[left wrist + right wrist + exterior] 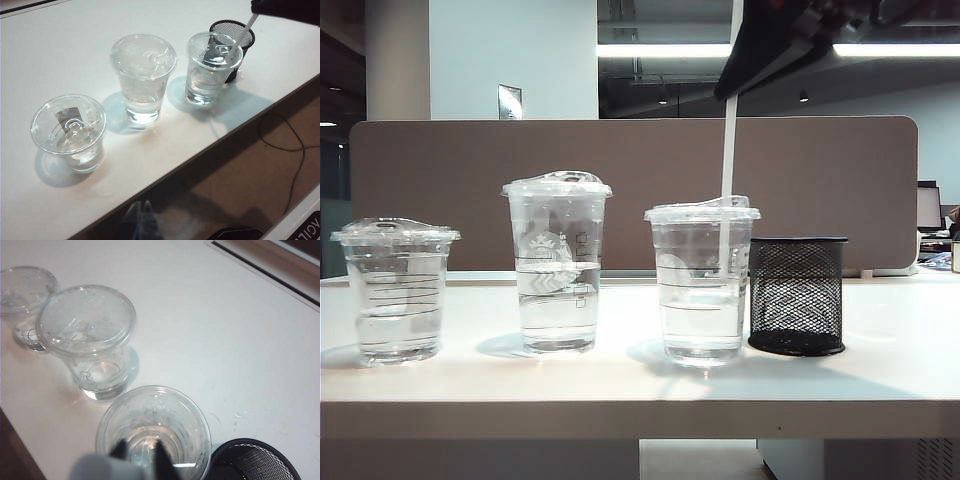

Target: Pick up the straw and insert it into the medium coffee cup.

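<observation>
Right claw (pixel 140 450): I hovered above the medium coffee cup (pixel 154 430), fingers slightly parted around the straw (pixel 727 160).
Straw: stood through the lid beneath me.
Left claw (pixel 141 212): shut, holding nothing.

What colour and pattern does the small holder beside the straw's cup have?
The holder is black wire mesh, a fine grid; the exterior view shows it best.

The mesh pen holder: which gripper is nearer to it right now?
Right. The right gripper is above the medium coffee cup beside the mesh pen holder. The left gripper hangs off the table's front edge, far away.
</observation>
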Controlling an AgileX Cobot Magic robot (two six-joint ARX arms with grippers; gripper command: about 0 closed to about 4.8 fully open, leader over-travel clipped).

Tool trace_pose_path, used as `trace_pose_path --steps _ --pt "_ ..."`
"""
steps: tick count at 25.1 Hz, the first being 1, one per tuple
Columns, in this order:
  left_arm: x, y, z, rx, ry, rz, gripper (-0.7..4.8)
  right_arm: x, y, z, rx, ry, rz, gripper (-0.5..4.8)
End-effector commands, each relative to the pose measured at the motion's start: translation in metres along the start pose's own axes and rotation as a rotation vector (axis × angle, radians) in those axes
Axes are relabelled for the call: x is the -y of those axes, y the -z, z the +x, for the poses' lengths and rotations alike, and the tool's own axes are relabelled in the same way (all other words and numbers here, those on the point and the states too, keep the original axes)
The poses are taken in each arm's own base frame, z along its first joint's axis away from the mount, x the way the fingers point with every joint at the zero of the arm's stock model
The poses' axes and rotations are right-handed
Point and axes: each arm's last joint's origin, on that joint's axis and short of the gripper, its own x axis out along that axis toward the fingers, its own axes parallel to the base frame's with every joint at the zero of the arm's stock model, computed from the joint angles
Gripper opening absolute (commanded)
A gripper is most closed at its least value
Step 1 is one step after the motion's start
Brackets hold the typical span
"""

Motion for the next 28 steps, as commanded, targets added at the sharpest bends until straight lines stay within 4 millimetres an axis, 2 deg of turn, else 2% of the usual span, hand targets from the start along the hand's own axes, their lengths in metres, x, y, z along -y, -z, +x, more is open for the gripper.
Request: trace_pose_path --steps 1,3,6,8,9,10,11,12,14,16,19,21,23,25,28 --pt "0.0 -0.001 -0.001 0.009 0.002 0.009 -0.04 0.001 -0.007 0.002 0.068 0.006 -0.009 2.75" --pt "0.0 -0.001 -0.001 0.009 0.002 0.009 -0.04 0.002 -0.011 0.0 0.105 0.013 -0.013 3.22" --pt "0.0 -0.001 -0.001 0.008 0.002 0.008 -0.04 0.002 -0.02 -0.015 0.187 0.031 -0.024 3.27" --pt "0.0 -0.001 -0.001 0.009 0.002 0.009 -0.04 0.001 -0.027 -0.034 0.251 0.043 -0.033 3.27" --pt "0.0 -0.001 -0.001 0.01 0.001 0.009 -0.04 -0.001 -0.03 -0.054 0.3 0.054 -0.039 3.16" --pt "0.0 -0.001 -0.001 0.012 0.001 0.01 -0.04 -0.002 -0.031 -0.065 0.324 0.059 -0.041 2.75" --pt "0.0 -0.002 -0.001 0.018 0.0 0.01 -0.04 -0.006 -0.032 -0.092 0.375 0.068 -0.048 0.88" --pt "0.0 -0.002 -0.001 0.023 -0.002 0.013 -0.04 -0.008 -0.031 -0.105 0.403 0.074 -0.052 -0.12" --pt "-0.001 -0.005 -0.001 0.045 -0.008 0.026 -0.04 -0.012 -0.028 -0.138 0.473 0.095 -0.046 -0.05" --pt "-0.001 -0.008 -0.002 0.084 -0.017 0.037 -0.04 -0.015 -0.021 -0.162 0.513 0.152 -0.037 -0.05" --pt "0.0 -0.014 -0.005 0.157 -0.03 0.004 -0.04 -0.02 -0.004 -0.195 0.581 0.255 -0.018 -0.05" --pt "0.001 -0.016 -0.01 0.205 -0.043 0.011 -0.04 -0.023 0.01 -0.208 0.624 0.285 -0.005 -0.05" --pt "0.007 -0.018 -0.02 0.301 -0.064 0.062 -0.04 -0.03 0.036 -0.222 0.691 0.299 0.05 -0.05" --pt "0.013 -0.017 -0.03 0.415 -0.094 0.108 -0.04 -0.036 0.065 -0.222 0.731 0.292 0.073 -0.05" --pt "0.016 -0.01 -0.035 0.543 -0.129 0.097 -0.04 -0.041 0.09 -0.219 0.767 0.288 0.069 -0.05"
